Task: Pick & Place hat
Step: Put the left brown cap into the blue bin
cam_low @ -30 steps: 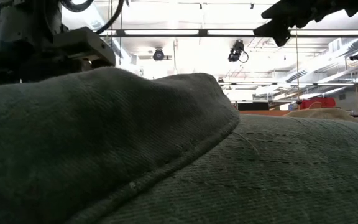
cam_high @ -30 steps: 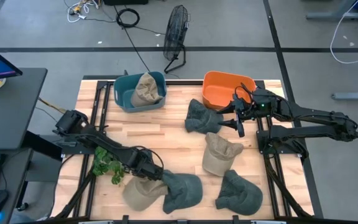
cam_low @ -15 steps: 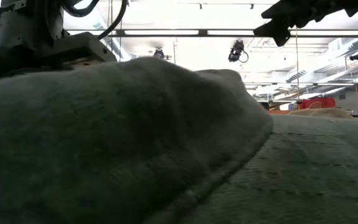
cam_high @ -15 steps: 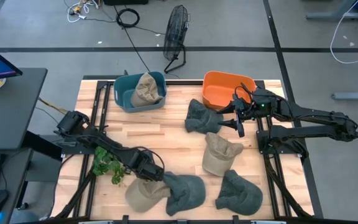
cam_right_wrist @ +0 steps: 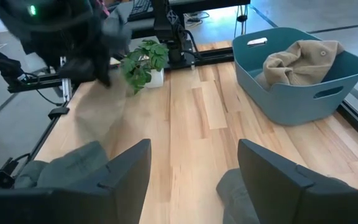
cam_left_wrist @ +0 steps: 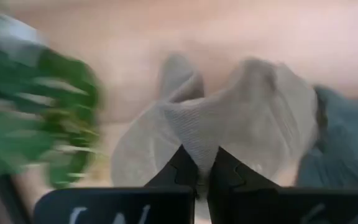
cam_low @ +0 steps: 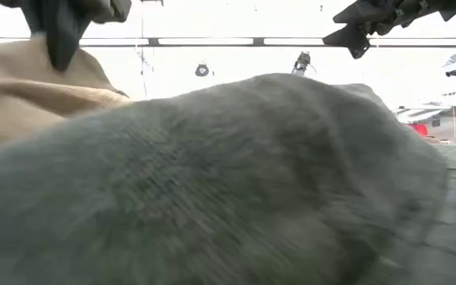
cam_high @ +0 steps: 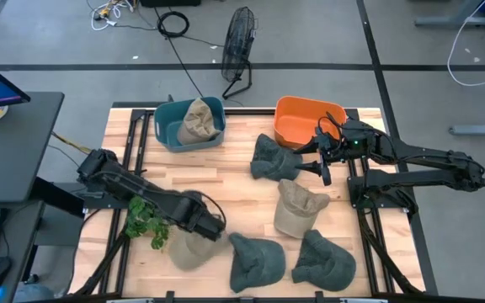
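Note:
A tan hat [cam_high: 185, 250] is at the table's near left, and my left gripper [cam_high: 213, 227] is shut on it; it also shows in the left wrist view [cam_left_wrist: 241, 118] and high at the left of the low view [cam_low: 30, 87]. A dark green hat [cam_high: 255, 261] lies flat on the table just right of it and fills the low view [cam_low: 236, 182]. My right gripper [cam_high: 322, 164] is open and empty above the table beside the orange bin [cam_high: 303, 118]. My left gripper pinches a raised fold of the tan hat's cloth [cam_left_wrist: 201, 140] between its two shut fingers, coming almost straight down from above. The hat hangs below the fingers [cam_right_wrist: 98, 106]. The green hat hides its lower edge, so I cannot tell whether it is clear of the table.
A teal bin [cam_high: 168, 128] at the far left holds another tan hat [cam_high: 199, 119]. A green hat [cam_high: 272, 158], a tan hat [cam_high: 297, 209] and a green hat [cam_high: 322, 261] lie on the table's right half. A small plant [cam_high: 146, 223] stands left of my left gripper.
My left gripper has gone up with the tan hat, drawing it out from under the dark green hat. The green hat, which lay bunched over it, has slid off and now lies spread flat on the table to its right.

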You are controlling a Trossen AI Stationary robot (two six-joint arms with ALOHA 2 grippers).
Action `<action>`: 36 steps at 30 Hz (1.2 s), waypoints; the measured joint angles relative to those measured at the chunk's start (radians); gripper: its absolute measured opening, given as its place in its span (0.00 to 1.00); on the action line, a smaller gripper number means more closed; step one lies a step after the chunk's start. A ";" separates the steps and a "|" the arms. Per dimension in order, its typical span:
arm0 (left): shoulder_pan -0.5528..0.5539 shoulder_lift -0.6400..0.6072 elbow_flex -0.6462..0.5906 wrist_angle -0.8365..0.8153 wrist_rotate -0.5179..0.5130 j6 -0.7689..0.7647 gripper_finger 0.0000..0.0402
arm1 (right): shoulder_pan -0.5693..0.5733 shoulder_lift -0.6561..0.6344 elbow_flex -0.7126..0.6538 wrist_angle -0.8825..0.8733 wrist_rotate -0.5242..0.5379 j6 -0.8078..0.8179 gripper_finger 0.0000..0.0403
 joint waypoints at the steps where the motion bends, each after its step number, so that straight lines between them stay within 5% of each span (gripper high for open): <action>1: 0.011 0.000 0.039 -0.067 -0.025 0.000 0.03 | 0.000 0.000 0.000 0.000 0.000 0.000 0.61; 4: 0.060 -0.001 0.151 -0.221 -0.119 0.011 0.03 | 0.000 0.000 0.000 0.000 0.000 0.000 0.61; 10: 0.204 -0.040 0.235 -0.219 -0.338 0.233 0.03 | 0.000 0.000 0.000 -0.001 0.000 0.000 0.61; 18: 0.449 -0.042 0.265 -0.217 -0.500 0.571 0.03 | 0.000 0.000 0.000 0.001 0.000 0.000 0.61; 36: 0.839 -0.042 0.265 -0.127 -0.592 1.159 0.03 | 0.000 0.000 0.000 0.001 0.012 -0.001 0.61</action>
